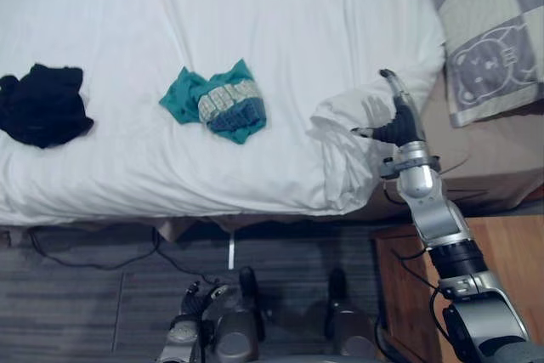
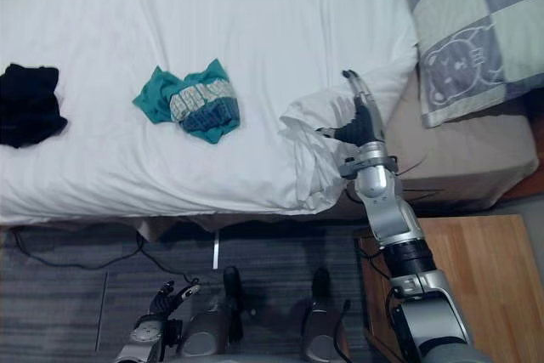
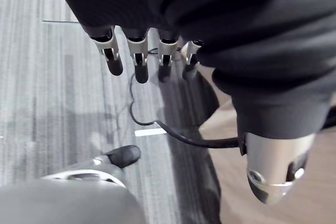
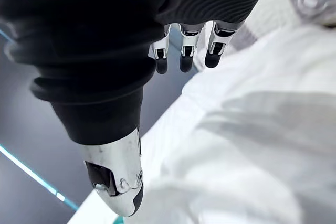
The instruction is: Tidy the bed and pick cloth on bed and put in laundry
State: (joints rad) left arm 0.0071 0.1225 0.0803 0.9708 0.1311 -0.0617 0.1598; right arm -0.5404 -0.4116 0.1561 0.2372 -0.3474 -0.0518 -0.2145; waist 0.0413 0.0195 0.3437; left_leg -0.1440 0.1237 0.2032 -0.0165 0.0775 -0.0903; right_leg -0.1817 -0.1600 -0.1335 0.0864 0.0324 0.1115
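Observation:
A crumpled teal cloth (image 1: 217, 104) with a grey-white band lies in the middle of the white bed sheet (image 1: 255, 14). Near the bed's left edge sits a bunched black cloth (image 1: 41, 104). My right hand (image 1: 398, 127) is open, its fingers straight and raised beside the rumpled, folded-back corner of the white duvet (image 1: 344, 146). In the right wrist view the straight fingers (image 4: 182, 59) hover just off the white duvet (image 4: 262, 145), holding nothing. My left hand (image 1: 192, 302) hangs low over the floor, fingers (image 3: 139, 64) relaxed and empty.
A grey-and-cream checked pillow (image 1: 489, 31) with a teddy bear drawing lies at the bed's right end on the tan mattress (image 1: 484, 155). A wooden bedside cabinet (image 1: 510, 261) stands at the lower right. Grey striped carpet (image 1: 85, 303) runs along the bed's front edge.

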